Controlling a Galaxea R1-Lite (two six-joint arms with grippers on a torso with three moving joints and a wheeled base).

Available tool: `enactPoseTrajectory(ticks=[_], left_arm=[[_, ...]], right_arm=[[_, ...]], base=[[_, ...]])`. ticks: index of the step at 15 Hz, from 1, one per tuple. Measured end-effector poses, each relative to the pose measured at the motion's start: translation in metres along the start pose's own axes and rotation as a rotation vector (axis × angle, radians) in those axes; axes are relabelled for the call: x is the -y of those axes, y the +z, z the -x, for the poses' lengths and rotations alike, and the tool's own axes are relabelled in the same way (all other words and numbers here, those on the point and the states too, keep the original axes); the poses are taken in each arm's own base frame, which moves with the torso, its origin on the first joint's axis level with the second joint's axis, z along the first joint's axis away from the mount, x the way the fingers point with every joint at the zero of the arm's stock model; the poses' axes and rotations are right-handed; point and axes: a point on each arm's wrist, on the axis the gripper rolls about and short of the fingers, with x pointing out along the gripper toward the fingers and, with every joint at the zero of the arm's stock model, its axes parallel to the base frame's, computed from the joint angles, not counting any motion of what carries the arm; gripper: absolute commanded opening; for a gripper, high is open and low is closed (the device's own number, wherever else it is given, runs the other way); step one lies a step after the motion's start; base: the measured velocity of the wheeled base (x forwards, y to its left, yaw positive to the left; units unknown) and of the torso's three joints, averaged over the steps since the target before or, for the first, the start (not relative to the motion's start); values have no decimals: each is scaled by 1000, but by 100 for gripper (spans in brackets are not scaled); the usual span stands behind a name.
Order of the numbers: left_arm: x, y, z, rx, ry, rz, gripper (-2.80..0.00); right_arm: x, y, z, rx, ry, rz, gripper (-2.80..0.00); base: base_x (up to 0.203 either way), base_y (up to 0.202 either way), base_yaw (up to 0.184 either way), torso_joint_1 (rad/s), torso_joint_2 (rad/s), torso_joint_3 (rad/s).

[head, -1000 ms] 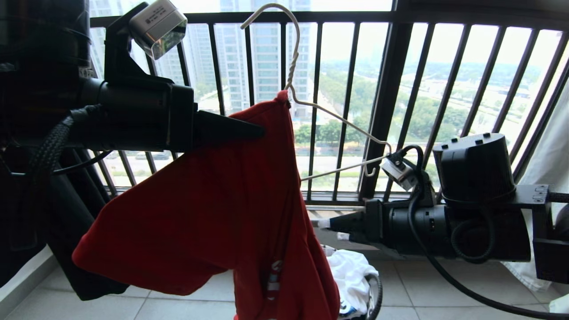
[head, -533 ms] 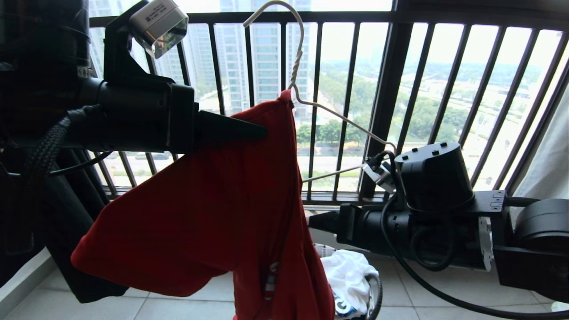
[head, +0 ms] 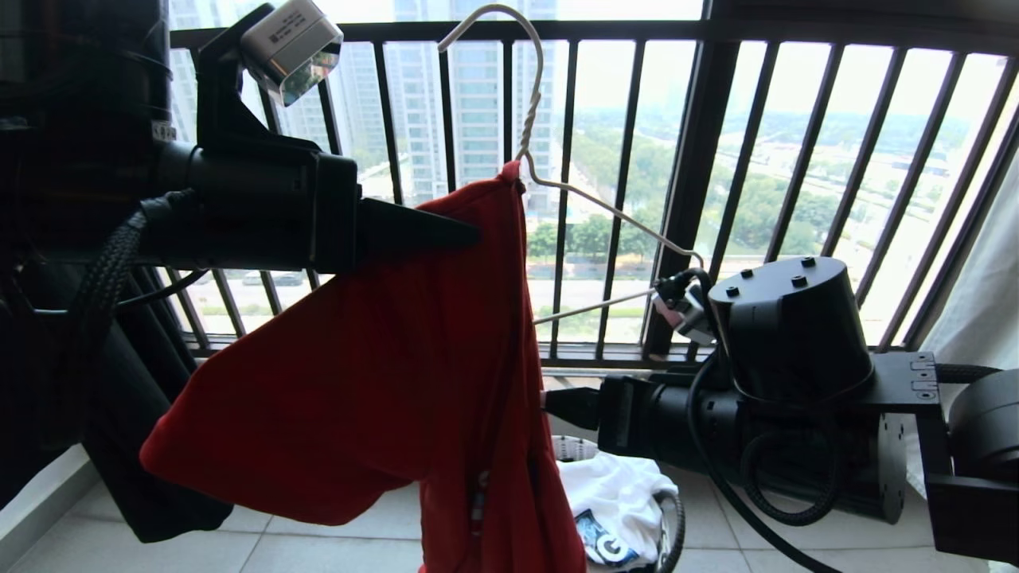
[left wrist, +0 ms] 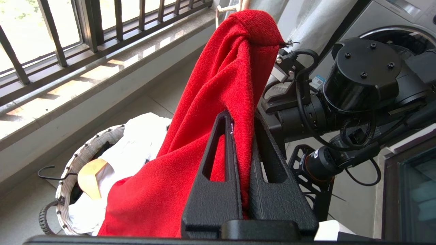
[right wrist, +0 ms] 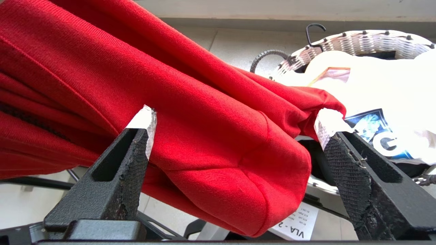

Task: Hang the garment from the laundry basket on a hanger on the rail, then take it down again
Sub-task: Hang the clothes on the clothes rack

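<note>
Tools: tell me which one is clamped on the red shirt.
The left tool, shut on the red shirt. The right tool stands open around a fold, not pinching it.

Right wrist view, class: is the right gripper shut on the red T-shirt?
No: the right gripper stands wide open, the red T-shirt lying between its fingers.

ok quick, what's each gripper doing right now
left gripper: shut on the red T-shirt.
right gripper: open, fingers either side of the T-shirt's lower fold, not gripping.

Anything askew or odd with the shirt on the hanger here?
Yes: the red T-shirt bunches over one side of the white wire hanger, leaving the other arm bare; the left gripper pinches its fabric.
</note>
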Motion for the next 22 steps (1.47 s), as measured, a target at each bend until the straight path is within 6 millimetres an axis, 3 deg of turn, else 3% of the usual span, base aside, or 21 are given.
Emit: enactPoseTrajectory(ticks=[10,18,22], left_arm=[[-3,-1,-3,-6,0,5,-280],[-3,-1,-6,-9,-6,7,-280],[-2,0,-4,-1,-2,2,-280]], right_arm=[[-4,10,21,47,37,8,0],[-10,-11,-6,-43,18,45,0],[-6,-21,-25,-51,-92,88,0]], base=[[0,0,0,0,0,0],[0,0,0,0,0,0],[0,0,0,0,0,0]])
